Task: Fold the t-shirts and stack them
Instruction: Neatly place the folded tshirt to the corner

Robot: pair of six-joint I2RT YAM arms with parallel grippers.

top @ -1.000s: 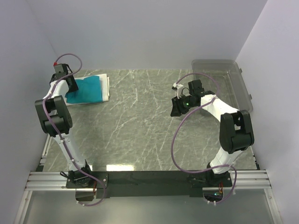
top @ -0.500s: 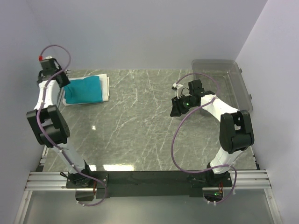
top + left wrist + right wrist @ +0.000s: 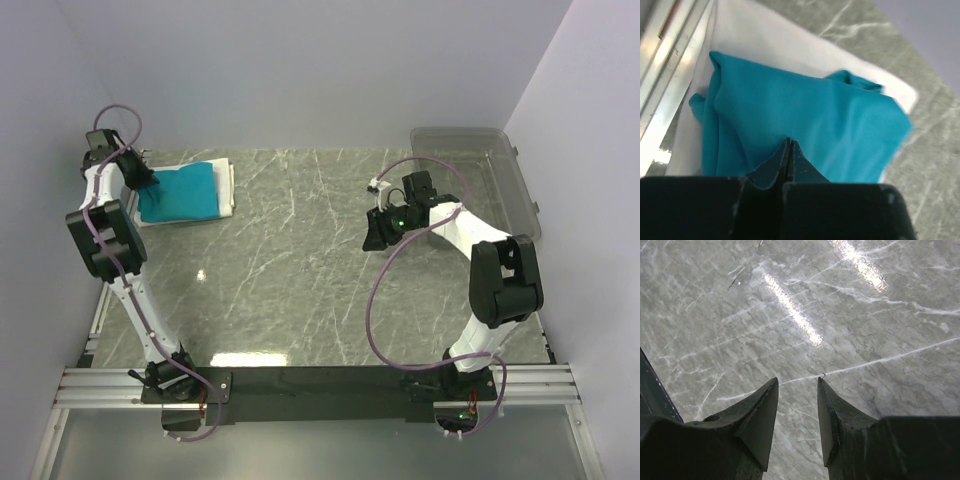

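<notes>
- Stacking is looking like the step in hand, and it is appearing close to done: the teal t-shirt [image 3: 810,115] is lying folded on top of the white folded piece [image 3: 765,40], directly under and ahead of the left gripper [image 3: 788,144].
- Jaws of the left gripper are pressing together tip to tip, with no cloth visibly caught between them. I cannot tell whether the tips are touching the teal fabric below or hovering just over it.
- Teal fabric is bunching into loose ridges to the left of those tips, and a corner is poking up at the far edge beyond them, so the fold is sitting untidy rather than flat.
- Next move, as I am judging it, is calling for a light tug to square the edges over the white folded piece. Otherwise it means lifting the left arm away without dragging the top layer.
- Idling well apart from both shirts, the right gripper [image 3: 797,385] is hanging with its jaws apart and nothing between them, only bare table [image 3: 790,300] beneath.
- Grey marbling is covering the glossy surface, which is throwing back streaks of light ahead of the right gripper. A clear plastic bin [image 3: 500,180] is sitting near that gripper on its outer side.
- Plain pale walls [image 3: 300,70] are enclosing the space, and a metal rail [image 3: 665,75] is running along to the left of the left gripper.
</notes>
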